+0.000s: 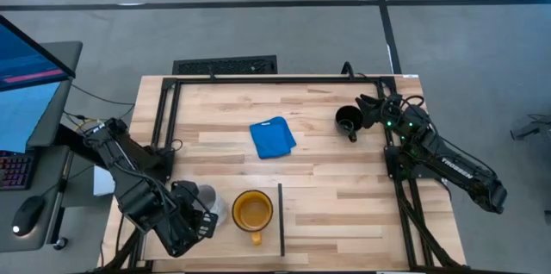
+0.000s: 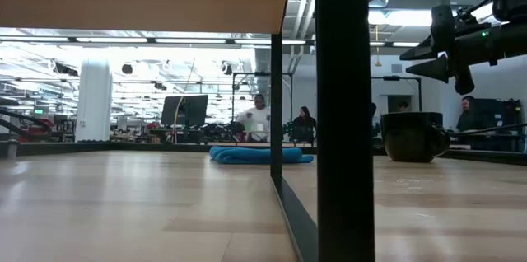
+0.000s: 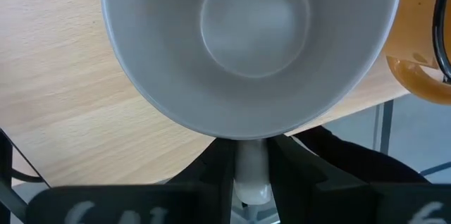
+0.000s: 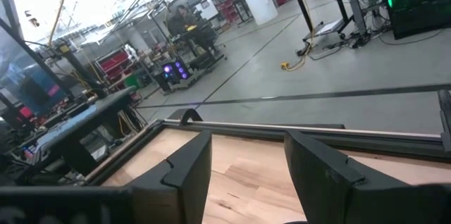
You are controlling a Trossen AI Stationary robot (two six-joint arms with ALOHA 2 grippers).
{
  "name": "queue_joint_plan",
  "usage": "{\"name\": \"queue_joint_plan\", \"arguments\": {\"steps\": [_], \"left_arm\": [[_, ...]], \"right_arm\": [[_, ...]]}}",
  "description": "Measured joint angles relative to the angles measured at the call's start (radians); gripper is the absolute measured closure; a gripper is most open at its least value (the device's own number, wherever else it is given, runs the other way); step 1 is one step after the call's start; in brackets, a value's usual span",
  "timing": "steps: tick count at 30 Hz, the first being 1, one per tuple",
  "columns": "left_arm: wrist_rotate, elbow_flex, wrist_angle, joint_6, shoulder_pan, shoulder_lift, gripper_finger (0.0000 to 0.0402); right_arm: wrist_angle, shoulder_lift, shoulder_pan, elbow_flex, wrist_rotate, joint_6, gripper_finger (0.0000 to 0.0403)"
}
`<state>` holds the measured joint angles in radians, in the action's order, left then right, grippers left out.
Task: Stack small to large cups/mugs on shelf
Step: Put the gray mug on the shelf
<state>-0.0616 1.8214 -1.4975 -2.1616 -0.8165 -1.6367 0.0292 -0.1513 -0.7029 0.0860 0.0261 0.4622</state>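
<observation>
High view: the left gripper (image 1: 196, 220) is seen at the near left of the table (image 1: 344, 214), right at the front edge, with the grey mug (image 1: 209, 203) at its fingers. In the left wrist view the grey mug (image 3: 250, 44) fills the frame, its mouth turned to the camera, and its handle (image 3: 251, 171) is seen between the two dark fingers (image 3: 211, 175), which are nearly closed on it (whether the mug's base rests on the wood cannot be told). The yellow mug (image 1: 252, 212) is set upright just beside the grey one, its handle turned toward the front edge, and the thin dark divider (image 1: 281, 217) stands just past it. Little room is left on that side: mug, mug and divider are packed close together by the front edge.

The black mug (image 1: 349, 120) is placed upright near the far right of the table, close to the frame rail. The right gripper (image 1: 368, 112) is held just beside it and, in the low view, above the black mug (image 2: 413, 136); its fingers (image 4: 187, 171) are about half open and nothing is held between them. The blue cloth (image 1: 272, 137) lies flat at the far middle, well apart from all three mugs, with bare wood open around it and between it and the divider.
</observation>
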Motion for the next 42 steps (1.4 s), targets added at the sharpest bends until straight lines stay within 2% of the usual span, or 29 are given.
{"name": "queue_joint_plan", "arguments": {"steps": [11,42], "left_arm": [[-0.002,0.000,0.000,0.002,0.000,0.000,0.0323],[-0.026,0.000,0.071,0.000,0.011,0.000,0.0319]], "right_arm": [[0.000,0.000,0.000,0.000,0.000,0.000,0.0200],[0.000,0.000,0.000,0.000,0.000,-0.003,0.0200]]}}
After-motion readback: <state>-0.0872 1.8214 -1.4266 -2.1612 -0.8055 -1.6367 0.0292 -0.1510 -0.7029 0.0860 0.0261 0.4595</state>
